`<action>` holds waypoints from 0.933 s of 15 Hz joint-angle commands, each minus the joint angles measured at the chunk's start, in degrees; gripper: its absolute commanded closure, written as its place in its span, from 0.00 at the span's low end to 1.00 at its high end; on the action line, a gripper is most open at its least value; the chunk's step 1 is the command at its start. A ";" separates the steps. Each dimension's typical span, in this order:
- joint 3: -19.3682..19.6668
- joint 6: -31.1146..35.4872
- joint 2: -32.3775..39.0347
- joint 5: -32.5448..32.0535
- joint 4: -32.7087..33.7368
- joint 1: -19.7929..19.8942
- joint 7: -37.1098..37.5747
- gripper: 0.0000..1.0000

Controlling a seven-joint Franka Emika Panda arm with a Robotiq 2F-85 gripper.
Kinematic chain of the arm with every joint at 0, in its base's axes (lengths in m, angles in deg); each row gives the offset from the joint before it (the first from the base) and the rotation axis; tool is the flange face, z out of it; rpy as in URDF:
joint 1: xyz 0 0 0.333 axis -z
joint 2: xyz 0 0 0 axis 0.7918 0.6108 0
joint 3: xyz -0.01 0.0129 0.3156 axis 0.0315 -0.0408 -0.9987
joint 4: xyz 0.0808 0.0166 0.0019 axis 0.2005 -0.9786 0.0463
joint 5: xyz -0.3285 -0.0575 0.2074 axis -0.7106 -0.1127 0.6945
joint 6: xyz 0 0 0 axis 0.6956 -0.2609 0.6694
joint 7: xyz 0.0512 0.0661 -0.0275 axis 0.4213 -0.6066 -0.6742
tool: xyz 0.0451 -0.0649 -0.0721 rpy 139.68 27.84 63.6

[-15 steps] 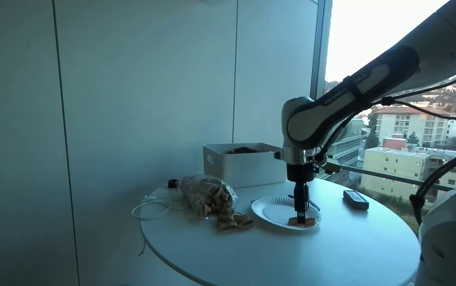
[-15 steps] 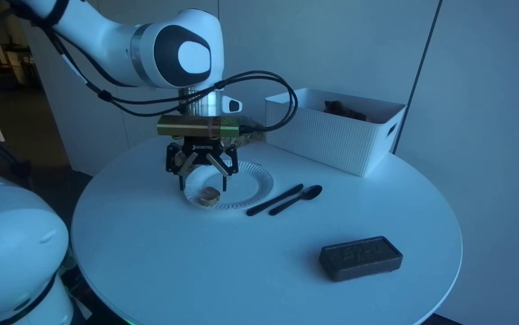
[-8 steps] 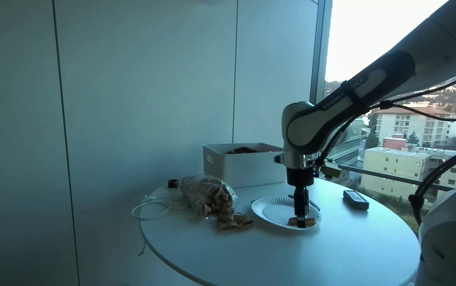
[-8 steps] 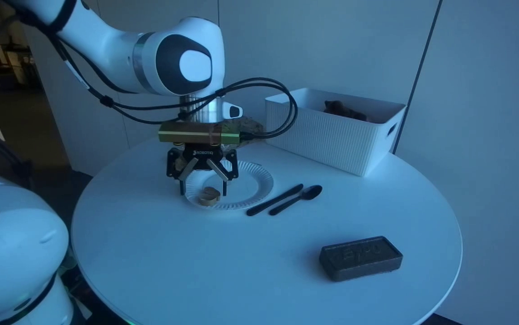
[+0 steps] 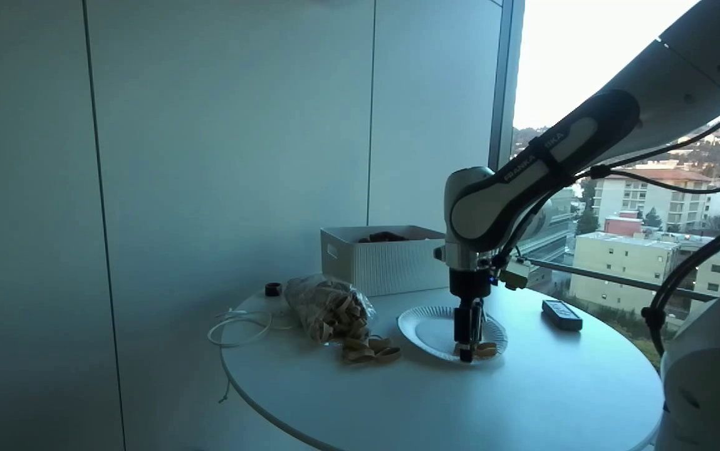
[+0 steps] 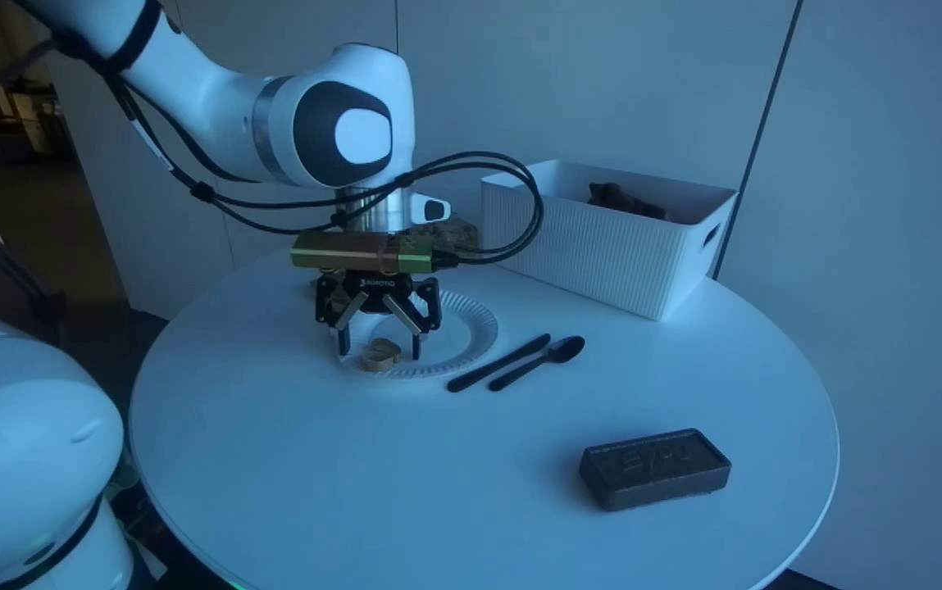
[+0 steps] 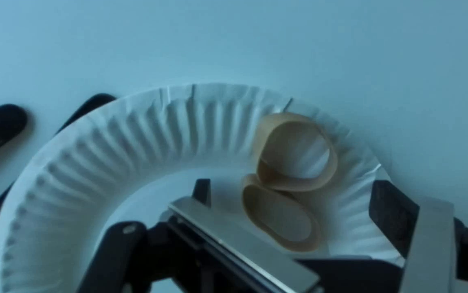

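The gripper (image 6: 380, 346) is pointing down over the plate (image 7: 152, 134), its fingers (image 7: 394, 215) standing wide apart. In the wrist view the big loop (image 7: 299, 185) and the small loop (image 7: 304, 244), both tan, are lying between the fingers on the plate's right part. They are touching each other; the big loop is resting on the ribbed rim, and the small loop is sitting closer to the flat middle. A gap is showing between each finger and the loops. Whether the fingertips are touching the plate, I cannot tell.

In an exterior view, where the arm (image 6: 339, 123) is coming in from the left, the loops are lying at the plate's near left edge. A black knife (image 6: 499, 362) and spoon (image 6: 566, 350) are lying side by side, just right of the plate. A dark block (image 6: 655, 469) is lying near right on the round table (image 6: 438, 492), well apart from the plate. The white bin (image 6: 593, 254) is standing far right, something brown (image 6: 626, 201) showing inside it.

In an exterior view, where the arm is coming in from the right, a clear bag (image 5: 328, 307) of tan bands is lying left of the plate, with loose bands (image 5: 369, 351) lying between the two. A dark ring (image 5: 273, 289) is sitting just left of the bag.
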 commanded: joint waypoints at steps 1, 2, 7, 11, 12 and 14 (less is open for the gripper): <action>-1.20 2.69 1.93 0.53 0.04 1.21 5.35 0.25; -1.30 3.01 2.15 0.46 0.09 1.27 6.24 0.27; -2.02 2.64 1.74 0.09 0.70 1.30 9.19 0.65; -2.40 3.30 0.55 -0.35 -0.03 1.60 9.95 0.88; -2.52 3.23 0.31 -0.37 -0.02 1.57 9.97 0.91; -2.95 3.61 0.18 -0.68 -0.09 1.58 10.42 0.93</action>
